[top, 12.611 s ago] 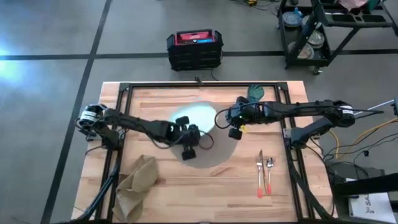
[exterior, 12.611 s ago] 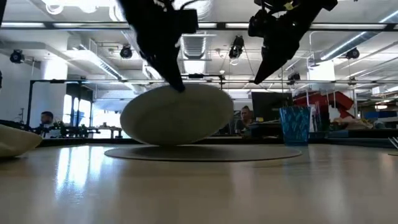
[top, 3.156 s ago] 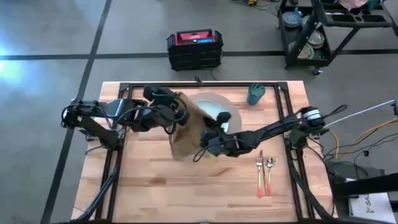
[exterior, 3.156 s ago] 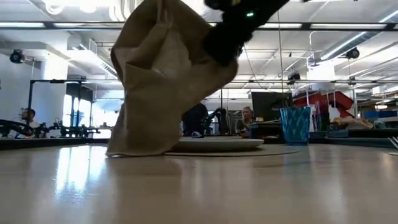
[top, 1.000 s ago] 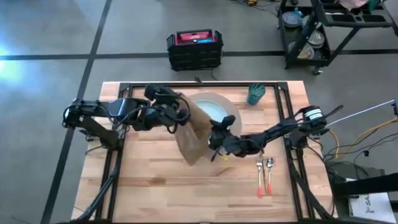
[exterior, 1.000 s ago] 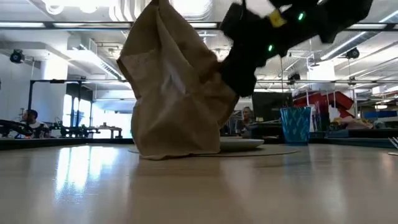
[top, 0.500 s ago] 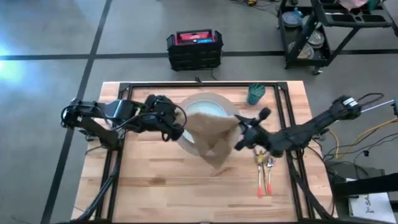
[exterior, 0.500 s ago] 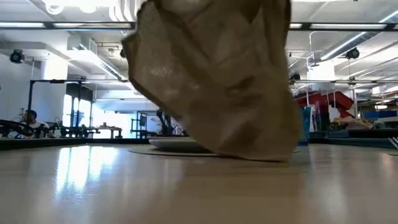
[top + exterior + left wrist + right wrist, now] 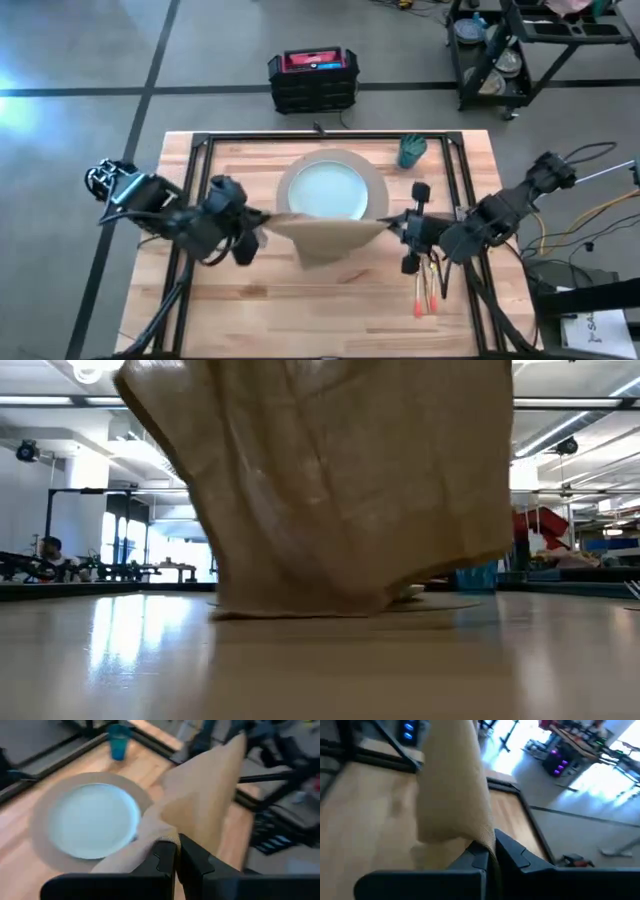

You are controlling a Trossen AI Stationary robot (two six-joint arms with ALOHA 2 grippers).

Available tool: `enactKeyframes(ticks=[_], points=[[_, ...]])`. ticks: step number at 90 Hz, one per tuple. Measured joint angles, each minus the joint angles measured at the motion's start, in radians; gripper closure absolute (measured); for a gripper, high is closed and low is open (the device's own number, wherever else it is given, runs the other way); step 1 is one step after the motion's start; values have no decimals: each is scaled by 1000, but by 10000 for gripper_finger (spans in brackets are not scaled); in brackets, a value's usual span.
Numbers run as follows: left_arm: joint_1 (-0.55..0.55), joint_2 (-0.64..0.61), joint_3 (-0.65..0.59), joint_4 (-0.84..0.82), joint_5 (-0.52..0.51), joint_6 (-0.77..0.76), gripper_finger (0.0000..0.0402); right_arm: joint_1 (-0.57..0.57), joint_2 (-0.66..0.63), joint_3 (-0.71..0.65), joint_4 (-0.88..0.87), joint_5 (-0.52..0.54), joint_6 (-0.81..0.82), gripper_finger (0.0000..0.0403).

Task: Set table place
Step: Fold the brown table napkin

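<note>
Above the table (image 9: 250, 300), just in front of the mat (image 9: 370, 185), the napkin (image 9: 325, 238) hangs stretched between both grippers.

1. Napkin: tan-brown woven cloth. Top edge is pulled into a near-straight line running left to right; the body drapes below it and narrows toward the bottom. Low view shows vertical folds across the cloth (image 9: 330, 480) and the lower hem touching or almost touching the tabletop (image 9: 320, 670); cannot tell which. The cloth fills the upper middle of that view.

2. Left gripper (image 9: 262, 222): at the napkin's left corner, left of the mat. Left wrist view shows its fingers (image 9: 165, 857) closed tight on a hemmed edge of the cloth (image 9: 200, 810).

3. Right gripper (image 9: 398, 228): at the napkin's right corner, near the mat's right-front edge. Right wrist view shows its fingers (image 9: 480, 852) pinched together on the cloth hem (image 9: 452, 795).

4. Plate (image 9: 332, 190): pale blue-green, round, centred on the round tan mat at table centre, behind the napkin's top edge. Both also show in left wrist view, plate (image 9: 92, 820) on mat (image 9: 42, 820).

5. Cup (image 9: 411, 151): small, teal, upright, at the back of the table, right of the mat. Seen too in left wrist view (image 9: 119, 742).

6. Fork (image 9: 418, 292) and spoon (image 9: 434, 290): orange handles, side by side on the table's right part, below the right gripper; upper ends partly hidden by the arm.
</note>
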State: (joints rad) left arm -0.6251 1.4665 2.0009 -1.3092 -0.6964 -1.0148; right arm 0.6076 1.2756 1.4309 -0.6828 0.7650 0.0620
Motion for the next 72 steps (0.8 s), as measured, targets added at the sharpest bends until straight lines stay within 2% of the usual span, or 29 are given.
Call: enactKeyframes(ticks=[18, 33, 53, 72], points=[[-93, 77, 95, 34, -1, -42, 402, 63, 68, 160, -76, -43, 60, 403], [-141, 158, 193, -17, -2, -75, 402, 98, 82, 235, -145, -68, 169, 403], [-173, 254, 353, -260, -2, -238, 402, 130, 80, 237, -227, -70, 287, 403], [-129, 237, 312, -263, -20, -179, 402, 67, 80, 159, -360, -16, 390, 403]])
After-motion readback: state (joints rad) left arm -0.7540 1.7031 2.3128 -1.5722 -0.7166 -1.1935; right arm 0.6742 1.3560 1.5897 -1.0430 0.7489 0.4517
